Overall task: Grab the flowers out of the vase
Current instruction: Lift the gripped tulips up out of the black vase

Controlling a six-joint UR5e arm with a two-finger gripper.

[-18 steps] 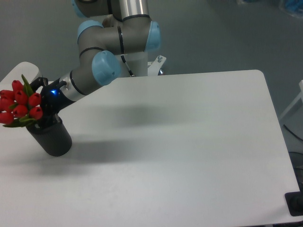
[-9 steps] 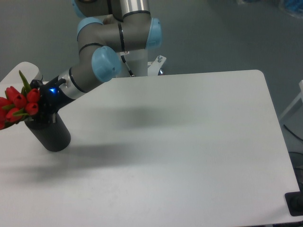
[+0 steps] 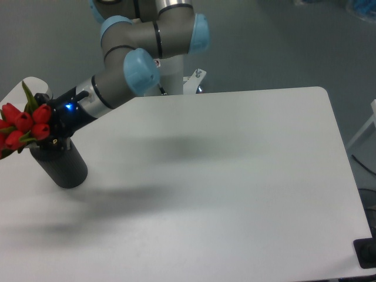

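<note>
At the table's [image 3: 235, 194] far left edge, the gripper [image 3: 50, 126] pinches the flowers [image 3: 23, 124] just above the vase [image 3: 61, 165], with open tabletop stretching right.

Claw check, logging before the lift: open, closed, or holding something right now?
Claw: at the flowers just above the vase; its jaws are closed, holding them.
</note>
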